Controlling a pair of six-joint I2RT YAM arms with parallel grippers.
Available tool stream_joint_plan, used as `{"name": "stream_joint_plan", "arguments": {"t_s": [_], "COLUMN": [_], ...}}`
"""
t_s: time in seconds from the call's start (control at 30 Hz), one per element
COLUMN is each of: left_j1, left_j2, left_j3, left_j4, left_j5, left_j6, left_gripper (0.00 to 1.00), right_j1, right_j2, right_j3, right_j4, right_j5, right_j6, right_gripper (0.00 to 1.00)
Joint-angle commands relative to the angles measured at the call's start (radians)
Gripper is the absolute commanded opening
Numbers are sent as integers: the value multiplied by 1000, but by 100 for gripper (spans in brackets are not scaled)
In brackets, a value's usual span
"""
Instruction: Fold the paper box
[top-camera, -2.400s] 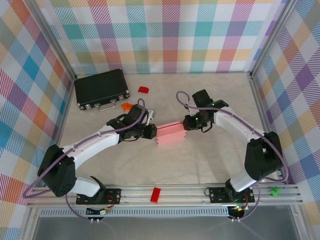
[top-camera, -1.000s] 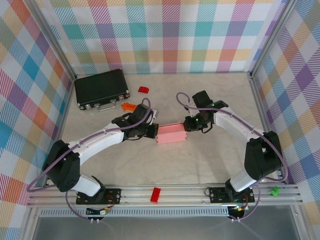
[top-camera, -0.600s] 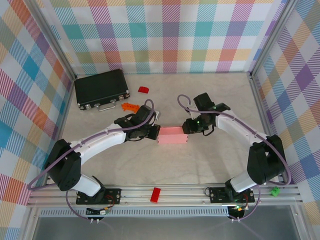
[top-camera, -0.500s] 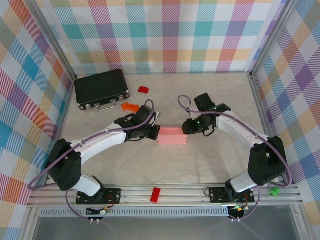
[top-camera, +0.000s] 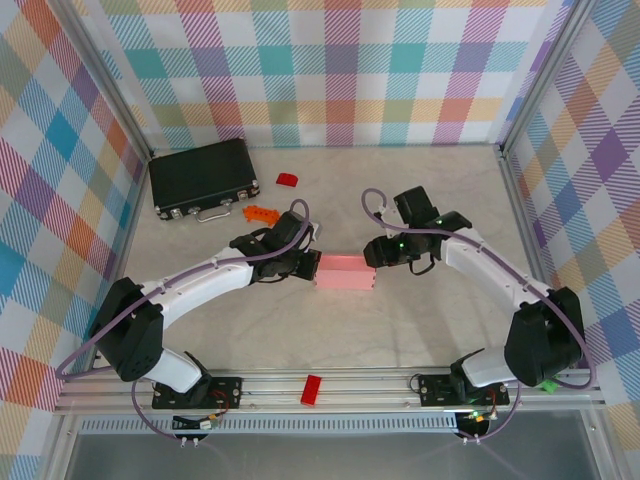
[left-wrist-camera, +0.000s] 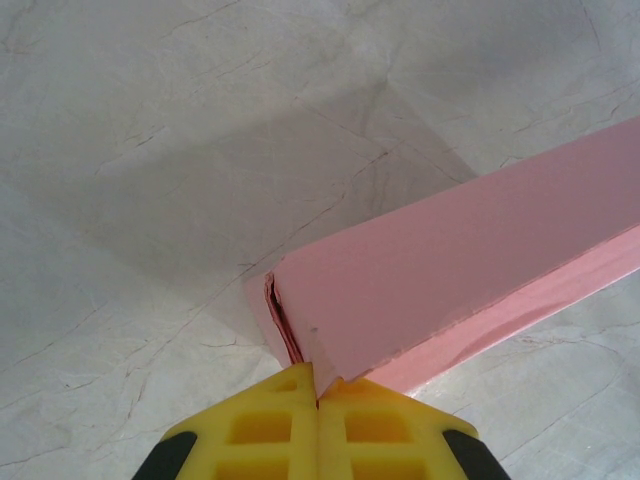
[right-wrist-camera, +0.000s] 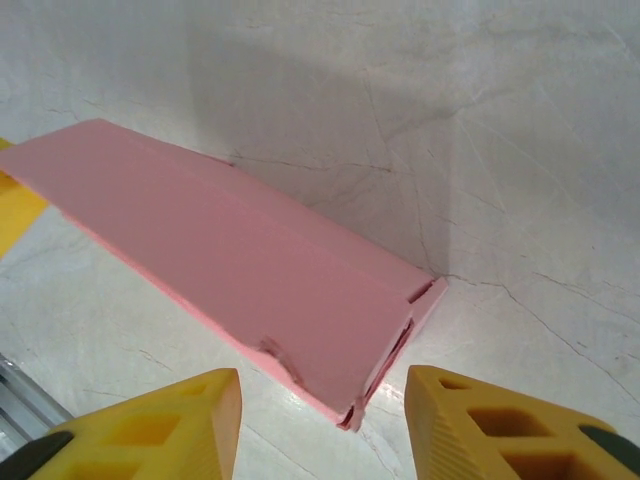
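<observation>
**Paper box standing crosswise between the arms: left pinching a corner, right standing open**

The left gripper is pressing its yellow fingers flat together on a corner of the paper box, with thin pink card running into the seam between them. The right gripper is holding its jaws well apart. One yellow finger is sitting on either side of the box's opposite end, and neither is touching the card.

The box is standing upright near the middle of the table, its top edge well above the surface. Its long axis is running left to right across the table, so each short end is pointing at one gripper. At the right-hand end, the card layers are gaping slightly along the edge. At the left-hand end, stacked card edges are showing just above the closed fingers.

Bare table is lying open on the near and far sides of the box. The black case is sitting well apart in the far left corner. A red block and an orange block are resting between the case and the left arm. Another red block is lying on the near rail.
</observation>
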Motion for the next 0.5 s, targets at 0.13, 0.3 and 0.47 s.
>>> {"name": "stream_joint_plan", "arguments": {"t_s": [0.13, 0.3, 0.47], "left_j1": [-13, -14, -14], "left_j2": [26, 22, 20], "left_j3": [0, 0, -2], "left_j4": [-87, -89, -88], "left_j5": [-6, -9, -9], "left_j6": [16, 15, 14], "left_gripper": [2, 2, 2], "right_j1": [3, 4, 4], "right_j2": [-26, 9, 48], "right_j3": [3, 38, 48], "right_j4": [58, 64, 40], "right_j5": [11, 52, 50], "right_j6": [39, 80, 81], "right_gripper": [48, 41, 38]}}
